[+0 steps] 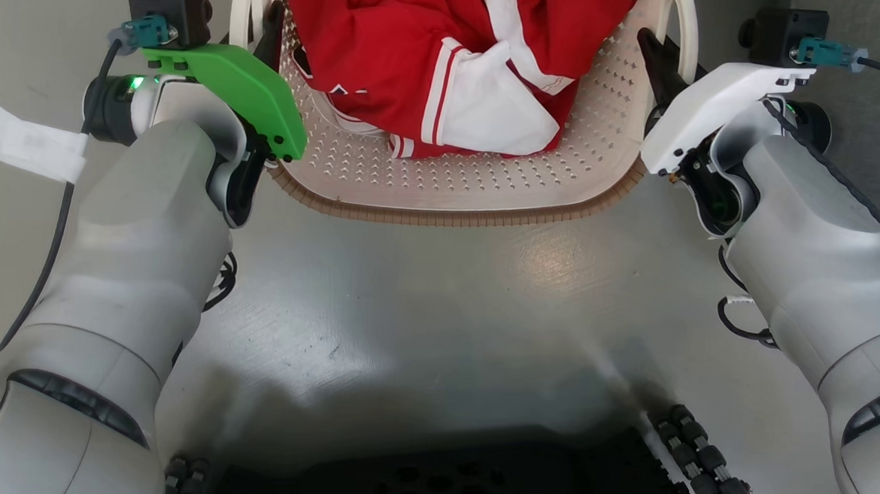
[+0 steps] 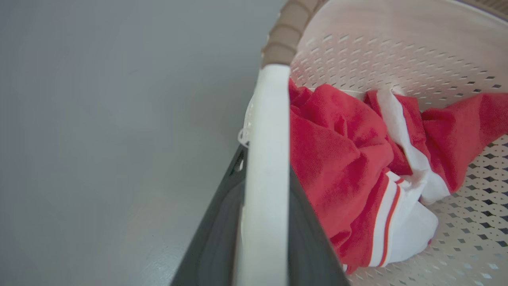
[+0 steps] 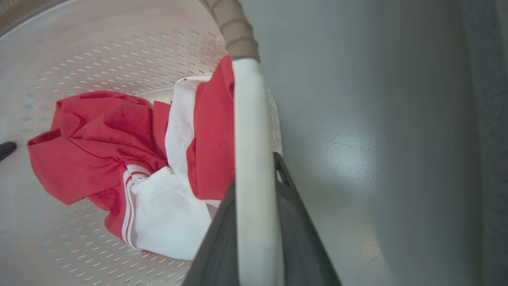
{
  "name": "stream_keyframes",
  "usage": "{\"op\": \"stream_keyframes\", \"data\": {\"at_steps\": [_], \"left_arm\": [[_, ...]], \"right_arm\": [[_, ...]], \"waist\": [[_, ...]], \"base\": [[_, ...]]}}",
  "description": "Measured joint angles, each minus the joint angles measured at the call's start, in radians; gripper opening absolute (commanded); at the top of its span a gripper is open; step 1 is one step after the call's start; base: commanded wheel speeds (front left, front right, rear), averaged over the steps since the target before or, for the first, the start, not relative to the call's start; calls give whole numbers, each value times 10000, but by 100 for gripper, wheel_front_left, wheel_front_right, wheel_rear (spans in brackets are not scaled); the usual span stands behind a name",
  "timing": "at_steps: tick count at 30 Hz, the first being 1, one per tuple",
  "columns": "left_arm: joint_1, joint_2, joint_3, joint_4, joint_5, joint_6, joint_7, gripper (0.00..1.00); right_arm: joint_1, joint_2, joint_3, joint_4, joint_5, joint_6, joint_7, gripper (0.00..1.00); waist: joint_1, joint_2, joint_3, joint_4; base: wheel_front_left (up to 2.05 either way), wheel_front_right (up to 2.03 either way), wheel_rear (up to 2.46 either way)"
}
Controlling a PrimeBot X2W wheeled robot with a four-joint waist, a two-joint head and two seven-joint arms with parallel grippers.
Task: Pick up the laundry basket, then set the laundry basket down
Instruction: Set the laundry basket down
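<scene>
Laundry basket (image 1: 451, 183) is sitting straight ahead of you between both arms, with red-and-white clothing (image 1: 420, 50) lying bunched inside. Your left gripper (image 1: 273, 31) is clamping the left handle (image 2: 266, 159), one finger pressing each side. Your right gripper (image 1: 661, 59) is pinching the right handle (image 3: 250, 159) likewise. Whether it is resting on the grey floor (image 1: 445, 292) or hanging above it, you cannot tell.

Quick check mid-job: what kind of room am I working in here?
Likely an indoor lab or utility room, not certain: smooth glossy grey floor, laundry basket holding red-and-white clothing.
</scene>
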Motion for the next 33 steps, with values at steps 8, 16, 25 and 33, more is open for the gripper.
{"op": "stream_keyframes", "data": {"at_steps": [8,16,25,33], "left_arm": [[-26,-2,2,4,35,-6,-4,0],[-149,-13,75,59,52,-8,-33,1],[-179,15,297,127,339,-8,-35,100],[-179,13,364,132,422,-2,-35,100]], "right_arm": [[-11,8,48,61,0,0,-125,0],[-191,13,92,161,2,2,-211,30],[-243,2,71,268,21,13,-399,100],[-298,8,79,337,21,13,-437,100]], "waist": [[-1,0,291,45],[-1,0,395,65],[-2,0,382,90],[-2,0,305,106]], "base": [[0,0,0],[0,0,0],[0,0,0],[0,0,0]]}}
